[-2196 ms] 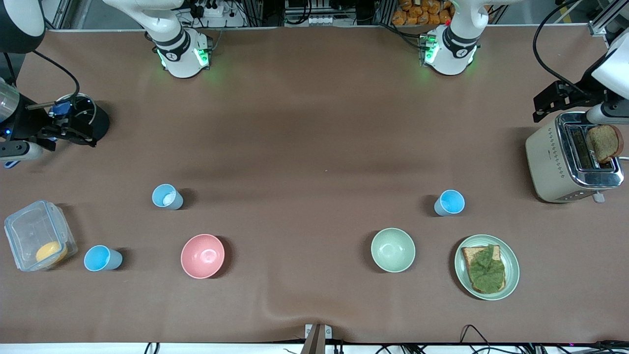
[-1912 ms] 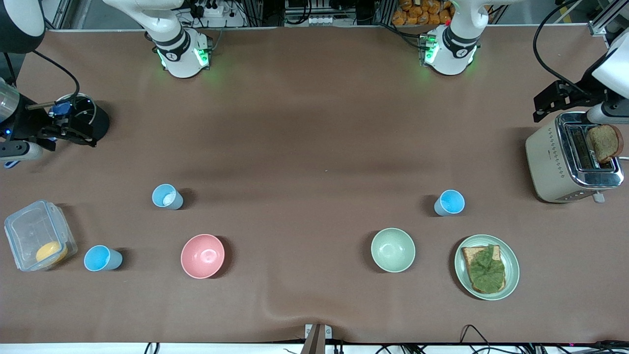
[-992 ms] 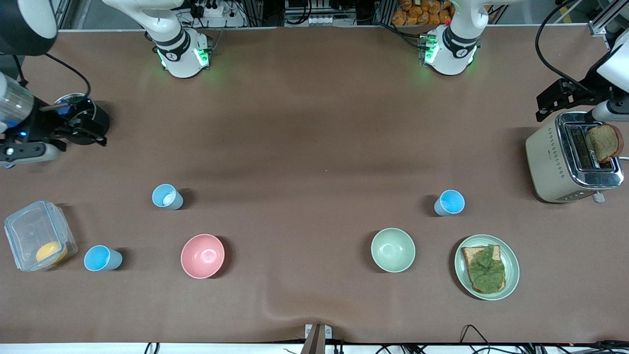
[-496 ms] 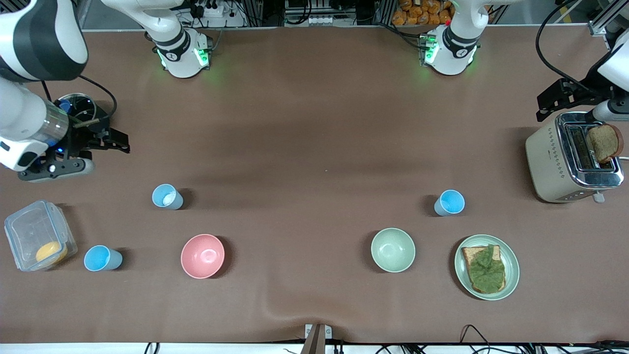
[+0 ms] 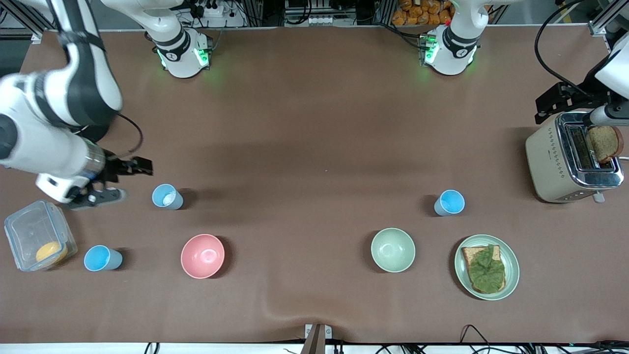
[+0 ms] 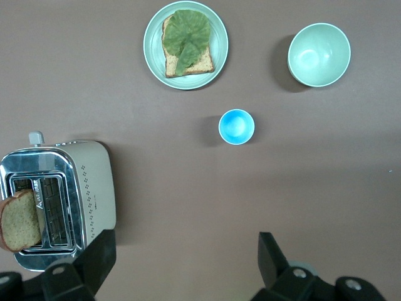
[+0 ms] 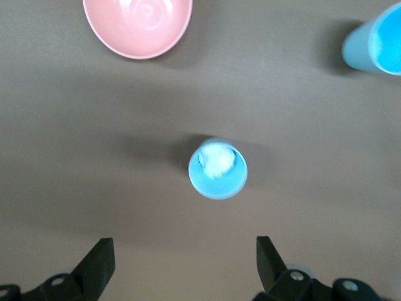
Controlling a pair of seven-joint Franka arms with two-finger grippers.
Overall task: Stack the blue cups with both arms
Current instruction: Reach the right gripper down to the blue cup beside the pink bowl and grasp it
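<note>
- The right gripper (image 5: pixel 120 182) has swung in from the far left edge of the front view, where it hung beside a dark round object a second ago, and now sits at centre-left, just beside the pale-inside blue cup (image 5: pixel 167 197).
- Its claw is spread wide and holds nothing; in the right wrist view the two black fingertips (image 7: pixel 100 263) flank the bottom of the frame with that cup (image 7: pixel 218 168) in mid-frame between their lines.
- That suggests the right arm is lining up for its first pick; nothing is grasped yet.
- The left gripper (image 5: pixel 565 101) has barely shifted: it hangs at the upper right of the front view, over the toaster (image 5: pixel 572 164) with a bread slice (image 5: pixel 603 142) standing in its slot. Its claw is also spread and empty.
- The left wrist view shows the bright-inside blue cup (image 6: pixel 236 126) in mid-frame, so this arm looks to be waiting above its target.
- None of the cups has moved. A third blue cup (image 5: pixel 102 258) stands at lower left, between the clear container (image 5: pixel 37 236) and the pink bowl (image 5: pixel 202 255); the bright-inside cup (image 5: pixel 449 202) stands right of centre, above the green bowl (image 5: pixel 392 250) and the sandwich plate (image 5: pixel 486 267).
- No stacking has begun; all cups stand apart.
</note>
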